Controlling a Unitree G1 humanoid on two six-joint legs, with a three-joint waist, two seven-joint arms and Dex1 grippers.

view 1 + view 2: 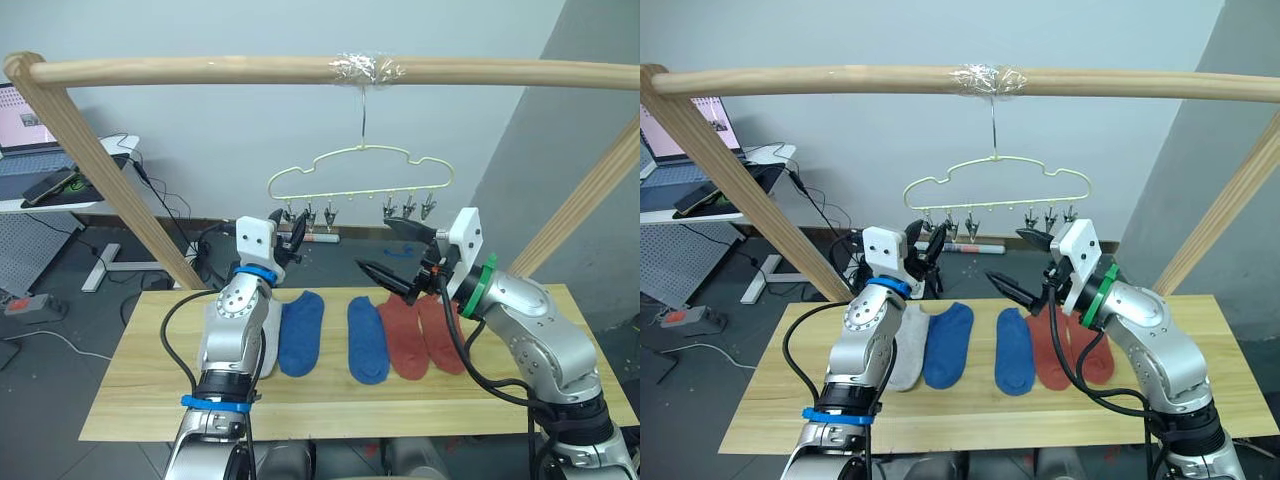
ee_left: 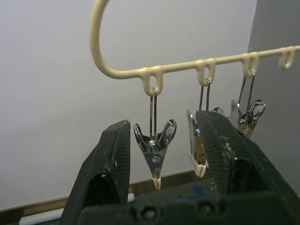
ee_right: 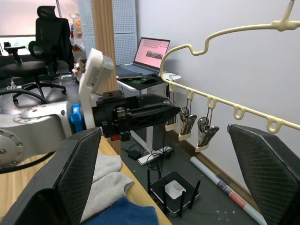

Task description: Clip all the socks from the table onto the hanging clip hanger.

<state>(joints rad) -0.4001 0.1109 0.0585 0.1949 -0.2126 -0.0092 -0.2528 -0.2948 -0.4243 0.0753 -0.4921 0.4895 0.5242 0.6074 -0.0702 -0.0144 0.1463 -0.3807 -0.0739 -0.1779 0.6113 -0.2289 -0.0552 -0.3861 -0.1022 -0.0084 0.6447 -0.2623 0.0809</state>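
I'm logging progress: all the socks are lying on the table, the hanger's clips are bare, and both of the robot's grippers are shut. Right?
Not quite. Both grippers are open, holding nothing: the left gripper has its fingers spread around a clip in the left wrist view, and the right gripper gapes in the left eye view. The socks do lie on the table, and the clips are bare.

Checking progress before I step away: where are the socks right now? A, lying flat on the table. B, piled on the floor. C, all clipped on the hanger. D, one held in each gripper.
A: the socks lie in a row on the table, and the clip hanger carries bare clips with nothing on them.
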